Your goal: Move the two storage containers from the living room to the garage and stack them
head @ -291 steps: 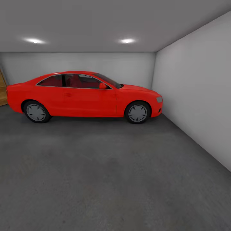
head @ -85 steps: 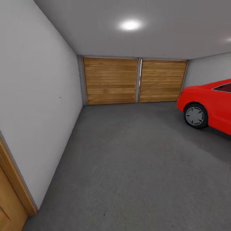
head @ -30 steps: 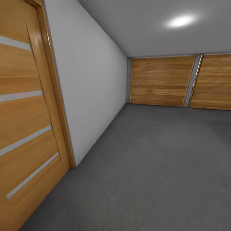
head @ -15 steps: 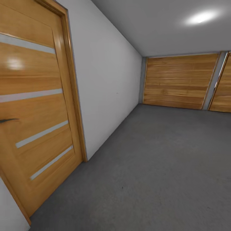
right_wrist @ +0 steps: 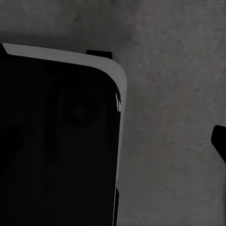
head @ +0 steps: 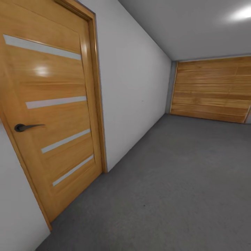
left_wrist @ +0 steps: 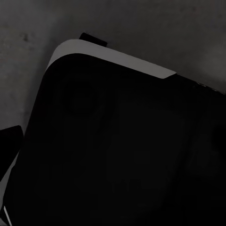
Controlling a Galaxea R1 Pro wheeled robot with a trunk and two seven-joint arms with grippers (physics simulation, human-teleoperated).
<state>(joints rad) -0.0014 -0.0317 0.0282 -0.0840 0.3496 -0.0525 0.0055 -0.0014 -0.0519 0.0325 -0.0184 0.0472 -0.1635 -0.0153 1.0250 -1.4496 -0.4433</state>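
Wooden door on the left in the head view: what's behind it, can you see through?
No. The wooden door is shut in its frame, dark handle on its left side. Its pale strips show nothing through. Whatever lies behind is covered; the grey floor runs to its foot.

A: Which items are being cut off in the head view?

B: The wooden door (head: 52, 115) is running past the left and top edges. The garage door (head: 212, 90) is running off the right edge, as is the ceiling light (head: 244, 14).

A: And the wrist views?

B: A dark robot body (left_wrist: 117, 155) is blocking most of each; details are reading too dark to tell.
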